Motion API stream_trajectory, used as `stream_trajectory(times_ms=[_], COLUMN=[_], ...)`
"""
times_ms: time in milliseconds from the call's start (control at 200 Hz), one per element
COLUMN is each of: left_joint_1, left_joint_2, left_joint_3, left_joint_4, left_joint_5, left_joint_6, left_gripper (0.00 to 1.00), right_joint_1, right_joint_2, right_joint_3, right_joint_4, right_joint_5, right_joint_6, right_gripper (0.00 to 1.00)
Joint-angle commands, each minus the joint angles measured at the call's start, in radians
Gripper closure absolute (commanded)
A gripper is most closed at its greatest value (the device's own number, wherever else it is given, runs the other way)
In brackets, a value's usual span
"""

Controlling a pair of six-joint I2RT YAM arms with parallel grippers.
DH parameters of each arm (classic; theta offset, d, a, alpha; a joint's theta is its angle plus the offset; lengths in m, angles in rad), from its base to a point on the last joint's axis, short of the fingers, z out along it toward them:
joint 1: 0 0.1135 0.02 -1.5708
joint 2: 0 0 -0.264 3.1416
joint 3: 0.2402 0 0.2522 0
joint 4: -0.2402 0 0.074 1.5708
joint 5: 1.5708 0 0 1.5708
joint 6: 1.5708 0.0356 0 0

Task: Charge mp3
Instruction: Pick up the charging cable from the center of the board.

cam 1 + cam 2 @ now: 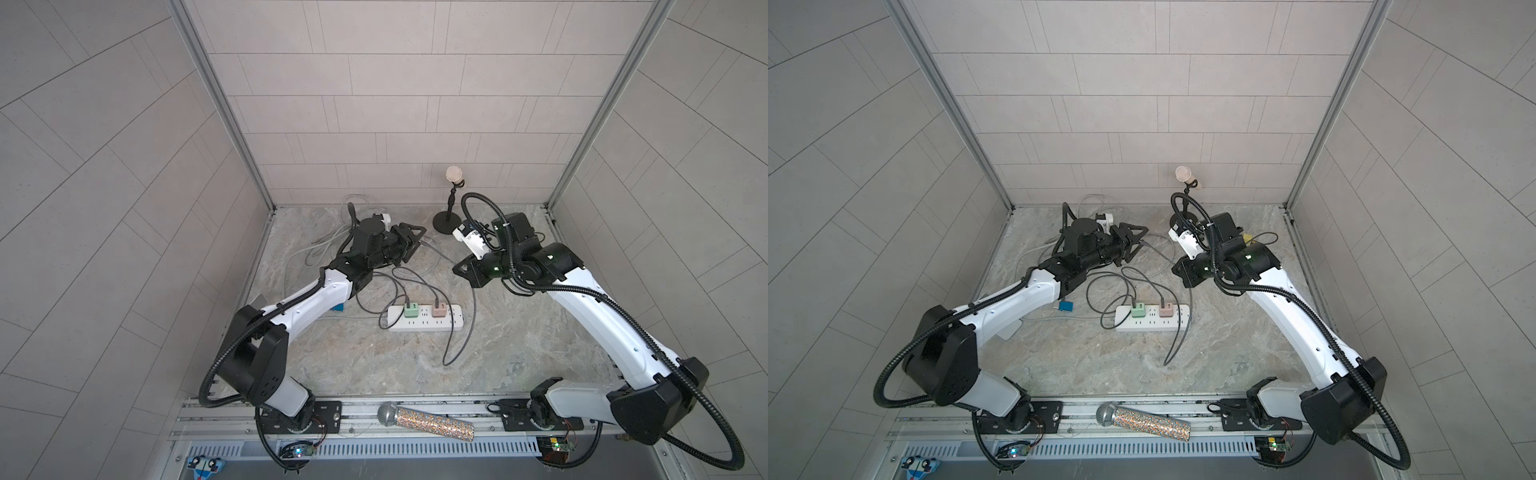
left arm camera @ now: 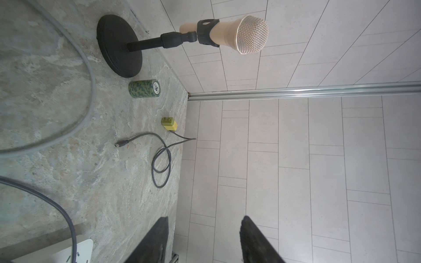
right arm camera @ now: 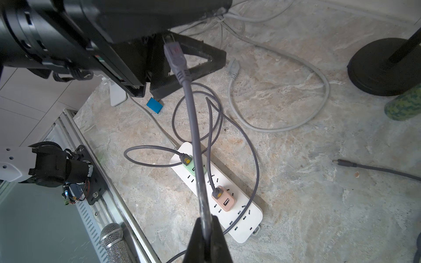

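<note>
The small blue mp3 (image 3: 155, 105) lies on the stone table beside my left arm, also visible in both top views (image 1: 338, 307) (image 1: 1066, 306). My right gripper (image 3: 206, 222) (image 1: 461, 268) is shut on a grey charging cable (image 3: 193, 127). The cable's plug (image 3: 173, 52) sticks out toward my left gripper (image 1: 415, 239) (image 1: 1136, 239), close to its fingers. In the left wrist view the left gripper (image 2: 205, 223) is open with nothing between its fingers (image 2: 163, 239). A white power strip (image 1: 453, 322) (image 3: 246, 218) holds a green charger (image 1: 411, 309) and a pink charger (image 1: 438, 309), each with a grey cable.
A beige microphone (image 1: 453, 174) on a black stand (image 1: 446, 222) is at the back. A green camouflage roll (image 2: 144, 88) and a yellow charger (image 2: 169, 124) with a loose cable lie near the right wall. Pale cables (image 1: 328, 245) pile at back left. A glitter microphone (image 1: 428, 417) rests on the front rail.
</note>
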Motion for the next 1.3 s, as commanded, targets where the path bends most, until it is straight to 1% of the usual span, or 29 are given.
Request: stream_trajectory(times_ms=[0,140,445,535,595,685,721,786,866,916,931,981,996,1016,1036,1086,1121,1146,1176,1196,1231,1291], left_joint_1=[-0.004,-0.004,-0.015,-0.018,-0.018,-0.018,-0.019,-0.018,-0.020,-0.020,-0.021,-0.021,-0.022,-0.021,-0.021,-0.023,-0.027,-0.031,-0.036,-0.040,-0.046,-0.057], left_joint_2=[0.001,0.008,0.025,0.031,0.032,0.031,0.032,0.030,0.023,0.017,0.017,0.009,0.008,0.003,-0.003,-0.014,-0.019,-0.021,-0.021,-0.020,-0.016,-0.004], left_joint_3=[0.016,0.016,0.016,0.018,0.015,0.012,0.010,0.005,-0.004,-0.010,-0.014,-0.029,-0.037,-0.047,-0.058,-0.086,-0.098,-0.106,-0.111,-0.114,-0.113,-0.108], left_joint_4=[0.010,0.017,0.031,0.036,0.037,0.042,0.047,0.058,0.091,0.118,0.126,0.200,0.225,0.254,0.287,0.353,0.408,0.445,0.483,0.509,0.546,0.599], left_joint_5=[0.013,0.021,0.034,0.038,0.036,0.034,0.035,0.032,0.022,0.012,0.010,-0.005,-0.012,-0.024,-0.035,-0.071,-0.091,-0.100,-0.109,-0.114,-0.119,-0.120], left_joint_6=[-0.005,-0.010,-0.025,-0.027,-0.028,-0.030,-0.031,-0.033,-0.029,-0.023,-0.019,-0.005,-0.001,0.007,0.017,0.043,0.062,0.076,0.090,0.098,0.111,0.125], left_gripper=[0.50,0.59,0.64,0.68,0.73,0.84,0.89,1.00,1.00,1.00,1.00,1.00,1.00,1.00,1.00,1.00,1.00,1.00,1.00,1.00,1.00,1.00], right_joint_1=[0.008,0.010,0.018,0.022,0.026,0.032,0.036,0.043,0.045,0.045,0.045,0.041,0.038,0.033,0.025,0.015,0.019,0.032,0.060,0.081,0.100,0.115], right_joint_2=[0.005,0.011,0.032,0.037,0.039,0.037,0.036,0.031,0.023,0.011,0.004,-0.018,-0.025,-0.038,-0.056,-0.121,-0.176,-0.209,-0.240,-0.254,-0.267,-0.260], right_joint_3=[0.026,0.031,0.043,0.046,0.046,0.044,0.040,0.034,0.026,0.016,0.014,0.017,0.023,0.029,0.020,-0.042,-0.110,-0.164,-0.226,-0.256,-0.285,-0.311], right_joint_4=[-0.025,-0.028,-0.025,-0.025,-0.026,-0.023,-0.020,-0.020,-0.014,0.007,0.017,0.044,0.051,0.060,0.097,0.243,0.399,0.530,0.677,0.729,0.773,0.817], right_joint_5=[0.025,0.036,0.050,0.055,0.061,0.068,0.072,0.091,0.092,0.081,0.079,0.082,0.092,0.099,0.085,0.049,0.023,0.007,0.026,0.065,0.109,0.107], right_joint_6=[-0.046,-0.052,-0.052,-0.053,-0.056,-0.060,-0.061,-0.068,-0.059,-0.032,-0.015,0.055,0.117,0.193,0.261,0.462,0.619,0.748,0.862,0.938,1.039,1.108], right_gripper=[1.00,1.00,1.00,1.00,1.00,1.00,1.00,1.00,1.00,1.00,0.97,0.71,0.64,0.57,0.53,0.46,0.40,0.38,0.37,0.37,0.37,0.37])
